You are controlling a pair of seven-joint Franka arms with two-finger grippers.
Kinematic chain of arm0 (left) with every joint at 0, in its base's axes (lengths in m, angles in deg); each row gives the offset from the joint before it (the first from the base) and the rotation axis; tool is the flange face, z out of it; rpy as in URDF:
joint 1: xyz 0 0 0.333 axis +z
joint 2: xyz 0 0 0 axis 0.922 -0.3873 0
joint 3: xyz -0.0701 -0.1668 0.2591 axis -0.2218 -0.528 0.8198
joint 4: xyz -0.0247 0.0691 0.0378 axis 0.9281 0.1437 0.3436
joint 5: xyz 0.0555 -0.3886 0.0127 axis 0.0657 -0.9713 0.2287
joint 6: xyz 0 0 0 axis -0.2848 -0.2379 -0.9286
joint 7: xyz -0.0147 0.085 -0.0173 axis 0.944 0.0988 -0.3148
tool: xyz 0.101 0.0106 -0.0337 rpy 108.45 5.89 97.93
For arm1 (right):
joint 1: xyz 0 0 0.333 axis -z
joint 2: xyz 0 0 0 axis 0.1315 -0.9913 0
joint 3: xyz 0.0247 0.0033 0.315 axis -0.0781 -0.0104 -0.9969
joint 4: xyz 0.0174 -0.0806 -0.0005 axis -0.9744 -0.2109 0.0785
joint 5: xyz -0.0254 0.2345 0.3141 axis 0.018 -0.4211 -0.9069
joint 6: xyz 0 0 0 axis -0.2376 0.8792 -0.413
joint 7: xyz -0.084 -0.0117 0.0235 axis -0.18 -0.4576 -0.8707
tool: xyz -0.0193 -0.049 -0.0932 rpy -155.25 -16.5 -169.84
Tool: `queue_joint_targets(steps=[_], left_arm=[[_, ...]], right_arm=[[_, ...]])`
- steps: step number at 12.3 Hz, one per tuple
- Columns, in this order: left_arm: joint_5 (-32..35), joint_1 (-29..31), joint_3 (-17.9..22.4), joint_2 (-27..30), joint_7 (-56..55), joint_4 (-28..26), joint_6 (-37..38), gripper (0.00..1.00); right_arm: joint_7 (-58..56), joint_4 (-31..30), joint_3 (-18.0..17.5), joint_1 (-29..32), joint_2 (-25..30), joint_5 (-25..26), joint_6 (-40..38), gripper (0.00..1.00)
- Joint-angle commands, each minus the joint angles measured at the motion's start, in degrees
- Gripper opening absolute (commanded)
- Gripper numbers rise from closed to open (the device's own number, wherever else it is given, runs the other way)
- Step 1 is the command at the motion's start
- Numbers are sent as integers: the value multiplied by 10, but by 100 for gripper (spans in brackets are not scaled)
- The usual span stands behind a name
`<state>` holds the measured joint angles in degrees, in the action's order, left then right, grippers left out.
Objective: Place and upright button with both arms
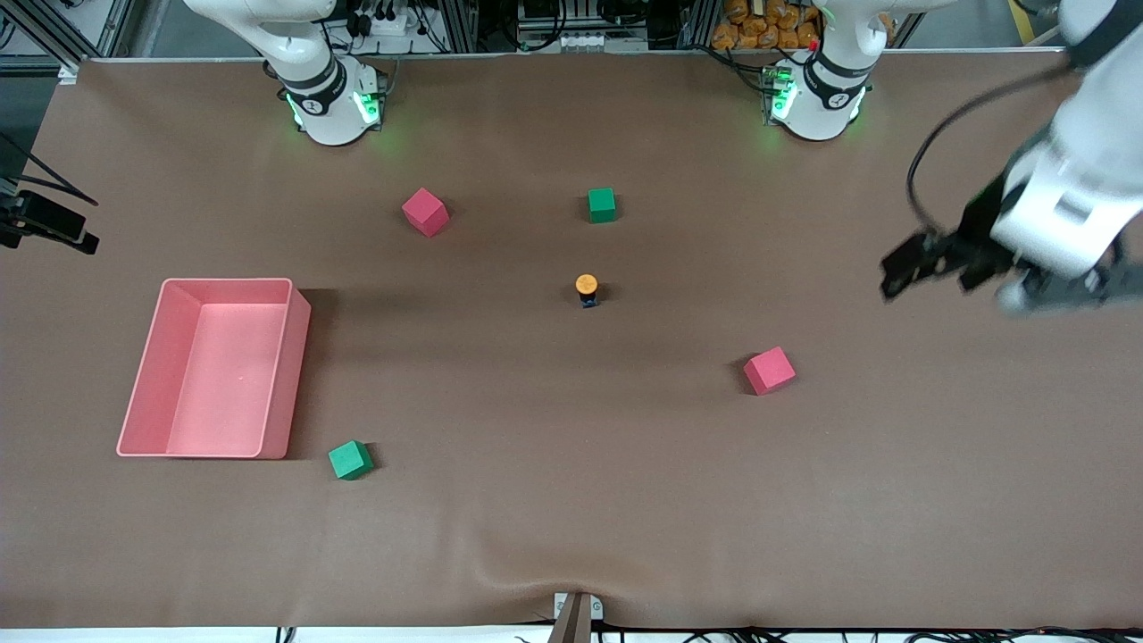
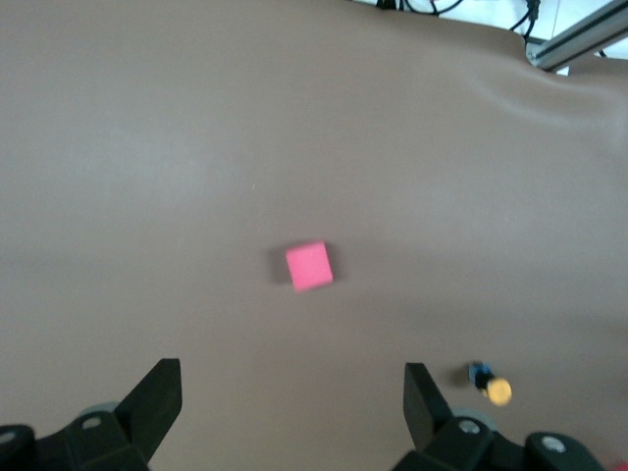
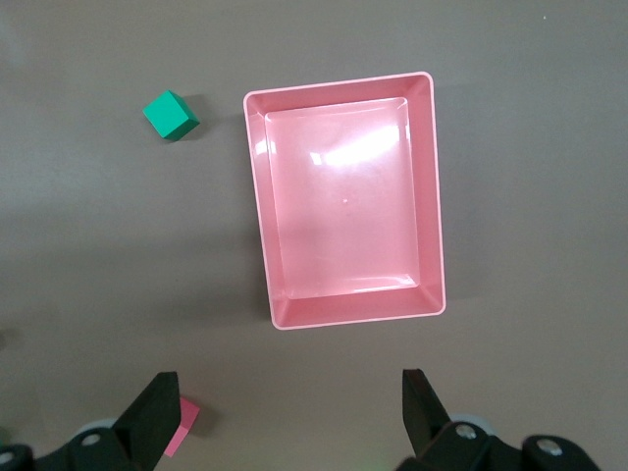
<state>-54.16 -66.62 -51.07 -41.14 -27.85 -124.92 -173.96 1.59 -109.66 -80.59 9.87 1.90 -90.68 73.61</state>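
We see the button [image 1: 586,290] standing upright mid-table, orange cap up, alone, about midway between the two arms' ends. It already stands as the task wants; whether the task put it so we can't tell. So no forced next move: if it counts as placed, arms just stay clear; if not, it would need a grasp on a small, tippy body.

Left end effector [image 1: 991,272] hangs over bare table at the left arm's end, fingers wide apart, holding nothing; its wrist view shows the button near one finger's edge and a pink cube [image 2: 309,266] ahead.

Right end effector [image 3: 289,417] is partly in the front view, at its left edge; its wrist view puts it above the pink tray [image 3: 432,196], fingers spread, nothing between them.

Tray looks empty. Green cube [image 1: 349,460] sits just beside the tray's near corner.

Hard to make out: the button's dark base, mostly hidden under the cap. The left arm is blurred and cut off by the frame edge.
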Motion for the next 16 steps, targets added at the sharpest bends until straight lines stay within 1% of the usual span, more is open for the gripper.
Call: queue_joint_targets(steps=[1, 2, 4, 5, 7, 8, 9, 10, 11, 14, 16], left_arm=[[-38, 15, 17, 137, 26, -131, 28, 100], [-39, 17, 19, 167, 20, -148, 53, 100], [-39, 16, 20, 179, 26, -142, 74, 100], [-35, 16, 30, 174, 35, -136, 73, 100], [-26, 12, 53, 123, 84, -88, 68, 100], [-25, 5, 72, 97, 94, -62, 67, 100], [-18, -19, 89, 79, 98, -41, 67, 100], [-12, -44, 120, 73, 99, -36, 67, 100], [-12, -64, 137, 73, 99, -36, 67, 100], [11, -68, 144, 67, 115, -30, 67, 100], [12, -67, 145, 67, 134, -26, 66, 100]], right_arm=[[-9, 6, -5, 4, 4, -4, -24, 100], [-10, 6, -4, 4, 4, -4, -52, 100], [-11, 17, -5, 4, 2, -5, -55, 100], [-11, 20, -5, 2, 2, -4, -55, 100], [-11, 23, -5, 5, 2, -5, -57, 100], [-11, 26, -4, 5, 2, -5, -58, 100], [-11, 27, -5, 4, 2, -4, -56, 100], [-11, 27, -5, 4, 2, -3, -55, 100], [-12, 27, -5, 4, 0, -4, -52, 100], [-12, 29, -6, 1, -1, -3, -48, 100], [-12, 30, -5, 4, -1, -3, -34, 100]])
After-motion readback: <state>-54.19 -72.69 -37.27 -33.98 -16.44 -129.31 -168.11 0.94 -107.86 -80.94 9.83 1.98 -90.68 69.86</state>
